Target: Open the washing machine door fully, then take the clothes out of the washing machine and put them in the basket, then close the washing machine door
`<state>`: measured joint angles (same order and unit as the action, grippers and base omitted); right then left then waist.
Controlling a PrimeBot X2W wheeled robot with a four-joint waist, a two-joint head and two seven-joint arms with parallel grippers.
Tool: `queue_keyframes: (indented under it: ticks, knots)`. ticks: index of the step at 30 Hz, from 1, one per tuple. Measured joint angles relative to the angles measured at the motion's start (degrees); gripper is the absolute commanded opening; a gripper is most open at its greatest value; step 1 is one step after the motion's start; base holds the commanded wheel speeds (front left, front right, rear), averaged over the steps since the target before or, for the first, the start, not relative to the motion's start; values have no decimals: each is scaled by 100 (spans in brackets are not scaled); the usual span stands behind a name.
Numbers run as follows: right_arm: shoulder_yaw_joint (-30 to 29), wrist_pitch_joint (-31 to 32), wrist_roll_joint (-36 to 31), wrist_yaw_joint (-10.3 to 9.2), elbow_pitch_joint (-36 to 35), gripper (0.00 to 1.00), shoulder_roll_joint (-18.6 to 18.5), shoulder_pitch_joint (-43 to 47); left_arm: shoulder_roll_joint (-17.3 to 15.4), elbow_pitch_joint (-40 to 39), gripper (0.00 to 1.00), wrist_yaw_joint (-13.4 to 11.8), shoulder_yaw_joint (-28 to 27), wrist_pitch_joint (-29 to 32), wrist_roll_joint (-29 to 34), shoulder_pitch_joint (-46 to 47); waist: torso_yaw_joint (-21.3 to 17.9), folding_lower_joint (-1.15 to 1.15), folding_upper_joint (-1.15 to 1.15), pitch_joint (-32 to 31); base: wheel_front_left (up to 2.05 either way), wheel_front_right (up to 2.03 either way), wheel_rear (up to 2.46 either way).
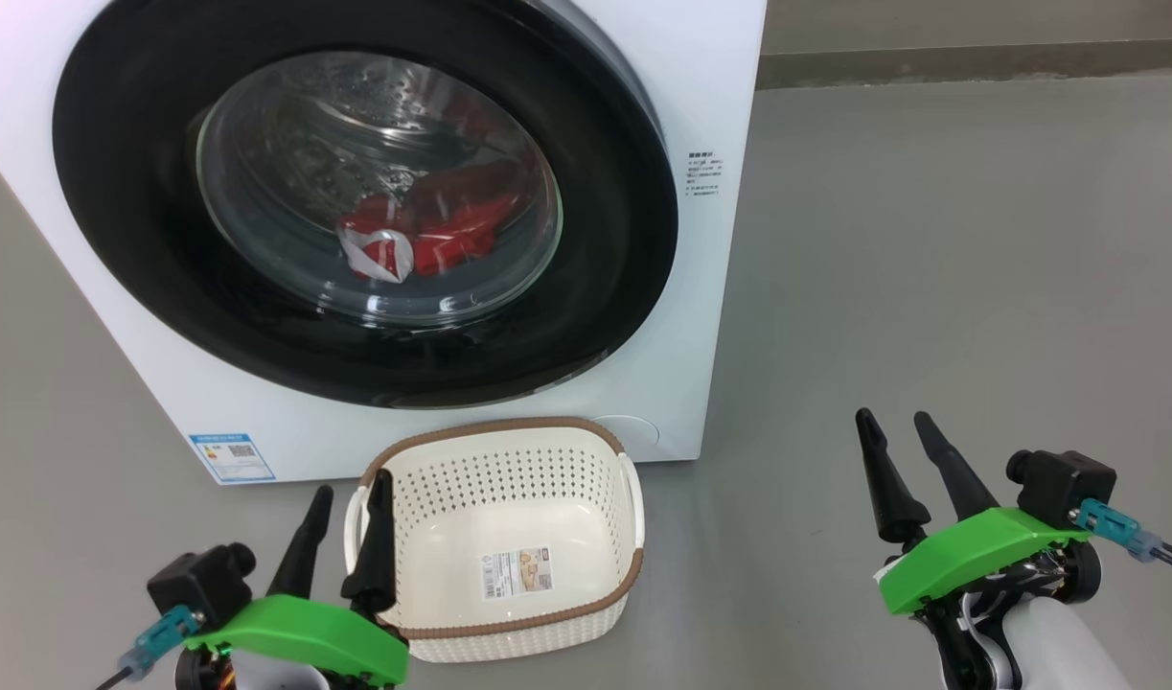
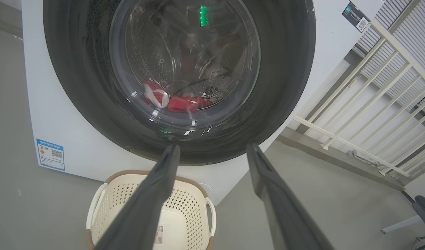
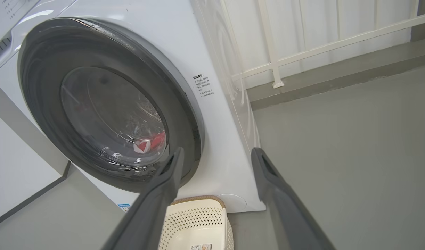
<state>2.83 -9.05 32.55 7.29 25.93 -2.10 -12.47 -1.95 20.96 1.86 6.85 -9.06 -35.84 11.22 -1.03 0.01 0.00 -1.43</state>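
The white washing machine (image 1: 710,287) fills the upper left of the head view. Its round door (image 1: 116,192), black-rimmed with a glass bowl, lies flush against the front. Red and white clothes (image 1: 432,235) show through the glass inside the drum, also in the left wrist view (image 2: 174,102) and the right wrist view (image 3: 148,144). The cream basket (image 1: 509,450) with a brown rim stands on the floor just before the machine and holds nothing. My left gripper (image 1: 351,489) hovers open at the basket's left edge. My right gripper (image 1: 897,426) stands open to the right, apart from everything.
Grey floor (image 1: 930,287) stretches to the right of the machine, with a dark skirting line at the far wall. A white railing (image 2: 372,104) runs behind the machine on its right side. A blue label (image 1: 231,458) sits at the machine's lower left corner.
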Motion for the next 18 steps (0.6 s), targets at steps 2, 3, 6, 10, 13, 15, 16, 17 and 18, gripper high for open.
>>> queue_keyframes:
  ticks: [2,3,6,10,13,15,16,17,18]
  knots:
    - [5,-38,-158,0,33,100,-2,-41,0,9,100,-36,18,-23,109,21,-3,0,0,2,0,0,0]
    - [8,-56,-213,0,37,100,-2,-56,0,12,100,-40,25,-47,167,33,-5,0,0,4,0,0,0]
    - [13,-101,-446,0,63,100,-5,-81,-1,26,100,-66,62,-94,346,79,-6,0,0,4,0,0,0]
    - [30,-137,-614,0,76,100,-10,-129,-1,45,100,-85,94,-127,511,99,-9,0,0,-5,0,0,0]
    - [47,-182,-866,0,88,100,-12,-191,-1,86,100,-91,112,-172,725,115,-20,0,0,-11,0,0,0]
    - [60,-216,-967,0,88,100,-16,-198,-1,120,100,-123,126,-222,846,148,-28,0,0,-15,0,0,0]
    - [70,-236,-1037,0,88,100,-20,-199,-1,129,100,-140,130,-230,922,171,-32,0,0,-15,0,0,0]
    - [82,-263,-1141,0,87,100,-24,-205,-2,137,100,-141,137,-258,998,192,-36,0,0,-15,0,0,0]
    - [96,-276,-1205,0,86,100,-26,-224,-2,141,100,-142,147,-278,1069,208,-40,0,0,-15,0,0,0]
